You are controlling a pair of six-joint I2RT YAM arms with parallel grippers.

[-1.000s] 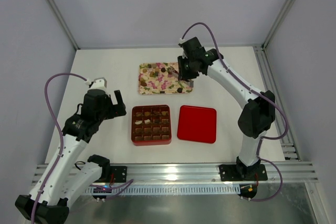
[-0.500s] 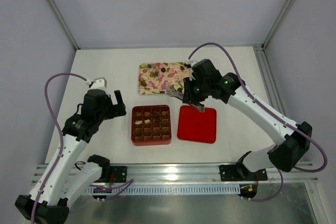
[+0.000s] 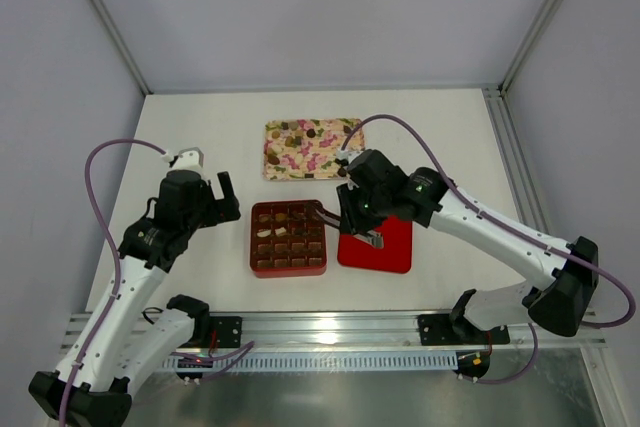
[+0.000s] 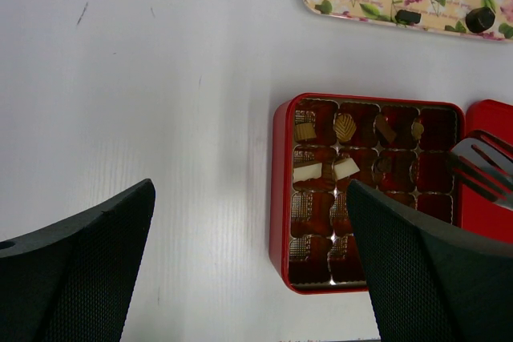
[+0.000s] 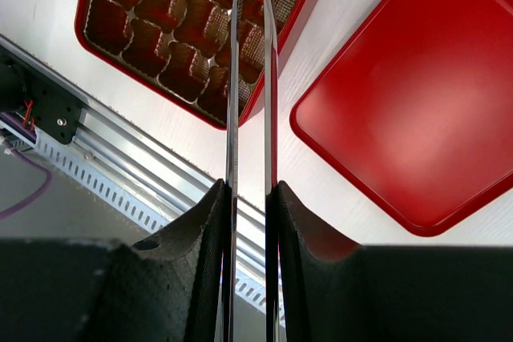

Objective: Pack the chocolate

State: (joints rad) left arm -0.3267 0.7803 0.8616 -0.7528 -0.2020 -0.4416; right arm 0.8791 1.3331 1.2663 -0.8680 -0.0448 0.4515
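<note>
The red box (image 3: 252, 239) with its brown gridded insert lies open at centre; a few chocolate pieces (image 4: 345, 127), tan and whitish, sit in its far-left cells. More chocolate pieces (image 3: 300, 130) lie on the floral tray (image 3: 300, 159) behind it. My right gripper (image 3: 365, 209) is shut on metal tongs (image 3: 330, 215), whose tips hover over the box's right side (image 4: 481, 167). I cannot tell whether the tips hold a piece. My left gripper (image 3: 222, 205) is open and empty above the table left of the box.
The red lid (image 3: 385, 247) lies flat right of the box, partly under my right arm. An aluminium rail (image 3: 330, 327) runs along the near table edge. Enclosure walls stand at the back and sides.
My right arm has swung from over the floral tray toward me, bringing the tongs over the box's right side. The left arm has not moved.
</note>
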